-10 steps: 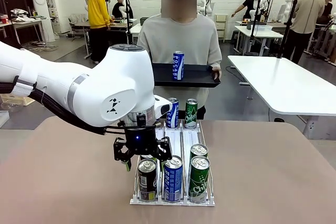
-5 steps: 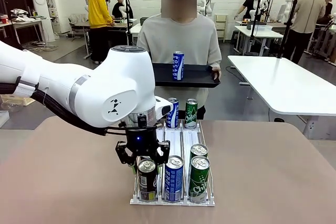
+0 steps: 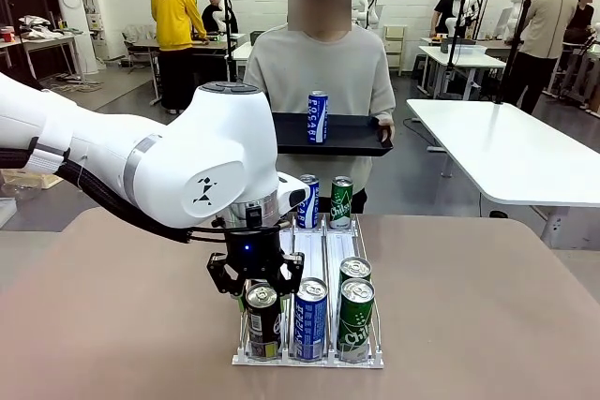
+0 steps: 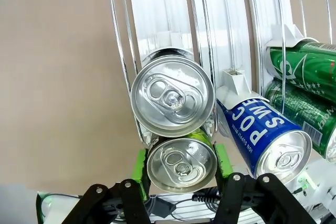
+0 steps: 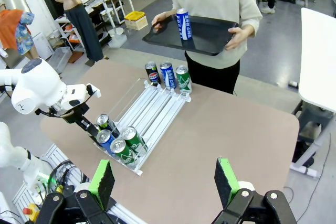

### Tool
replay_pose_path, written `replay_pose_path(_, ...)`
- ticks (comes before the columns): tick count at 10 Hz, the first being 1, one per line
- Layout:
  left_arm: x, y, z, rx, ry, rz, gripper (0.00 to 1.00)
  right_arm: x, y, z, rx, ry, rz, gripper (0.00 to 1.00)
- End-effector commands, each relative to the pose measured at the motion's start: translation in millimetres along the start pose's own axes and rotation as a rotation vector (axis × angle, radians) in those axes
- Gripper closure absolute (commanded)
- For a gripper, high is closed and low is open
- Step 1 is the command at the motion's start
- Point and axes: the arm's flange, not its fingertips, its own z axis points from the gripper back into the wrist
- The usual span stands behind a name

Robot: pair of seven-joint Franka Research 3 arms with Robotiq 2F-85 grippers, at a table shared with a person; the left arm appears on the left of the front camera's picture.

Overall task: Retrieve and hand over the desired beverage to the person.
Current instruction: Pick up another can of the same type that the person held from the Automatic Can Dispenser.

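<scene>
Left tool (image 4: pixel 181 169) gripping front dark can (image 4: pixel 181 163) in rack (image 3: pixel 323 245), right tool (image 5: pixel 165 182) open

Quick count: nine drink cans. Three blue-and-white aluminium cans (image 3: pixel 309 318), three green aluminium cans (image 3: pixel 355 318), three dark aluminium cans (image 3: pixel 263 322), one of them between the fingers (image 4: pixel 139 174) and another just beyond. One white wire rack (image 3: pixel 323 248), one black plastic tray (image 3: pixel 352 133).

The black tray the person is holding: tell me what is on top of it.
One blue-and-white can stands upright near the middle of the black tray; no other item shows on it. The person grips its edges, and the fingers cover a little of the surface.
</scene>
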Motion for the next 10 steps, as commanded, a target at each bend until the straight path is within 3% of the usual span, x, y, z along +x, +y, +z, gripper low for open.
replay_pose_path(1, -0.8, 1.1, -3.9, 0.003, 0.001, -0.029, 1.00, -0.5, 0.3, -2.4, 0.015, 0.001, 0.003, 0.00)
replay_pose_path(2, -3.4, 1.0, -2.7, 0.008, 0.000, -0.028, 0.91, -0.5, 0.3, -2.4, 0.015, 0.001, 0.003, 0.00)
replay_pose_path(3, -4.3, 2.0, 7.8, 0.015, 0.006, -0.029, 0.62, -0.5, 0.3, -2.4, 0.015, 0.001, 0.003, 0.00)
replay_pose_path(5, -14.1, 4.0, 50.1, 0.045, 0.001, -0.051, 0.62, -0.5, 0.3, -2.4, 0.015, 0.001, 0.003, 0.00)
replay_pose_path(10, -37.7, 4.3, 217.0, -0.034, -0.138, -0.036, 0.62, -0.5, 0.3, -2.4, 0.015, 0.001, 0.003, 0.00)
